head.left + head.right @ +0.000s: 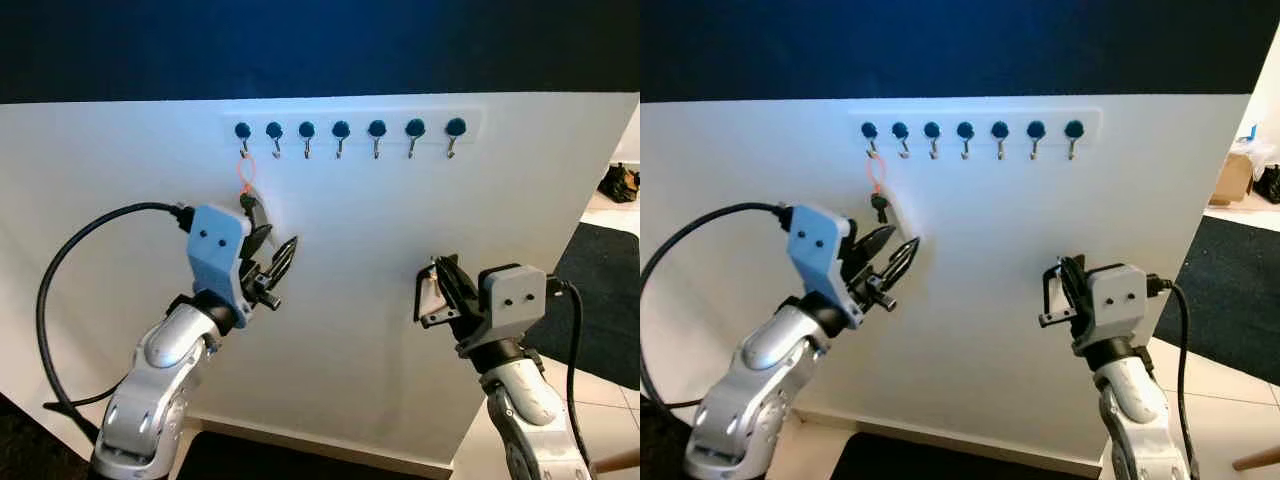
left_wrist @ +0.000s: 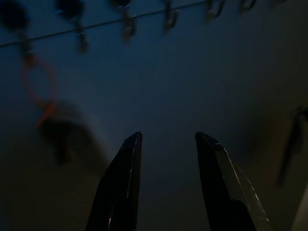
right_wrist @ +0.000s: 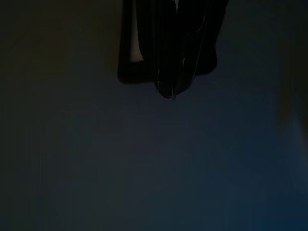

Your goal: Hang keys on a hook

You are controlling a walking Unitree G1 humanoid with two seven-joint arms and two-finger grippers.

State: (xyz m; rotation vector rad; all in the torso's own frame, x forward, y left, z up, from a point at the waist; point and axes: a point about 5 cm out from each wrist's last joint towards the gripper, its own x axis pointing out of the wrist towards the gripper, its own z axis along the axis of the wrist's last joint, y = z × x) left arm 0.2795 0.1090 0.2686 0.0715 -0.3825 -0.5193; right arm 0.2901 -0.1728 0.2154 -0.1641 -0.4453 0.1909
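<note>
While the keys (image 1: pixel 246 197) hang by an orange ring from the leftmost hook (image 1: pixel 243 133), I note my left gripper (image 1: pixel 272 262), fingers spread and empty, just below-right of them.

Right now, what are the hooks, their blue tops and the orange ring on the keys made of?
The hooks look like metal: thin, bent and silvery-grey. Their blue tops look like plastic or painted caps, round, smooth and faintly shiny; I cannot tell which. The orange ring holding the keys seems to be thin cord or plastic, since it hangs as a stretched loop.
</note>
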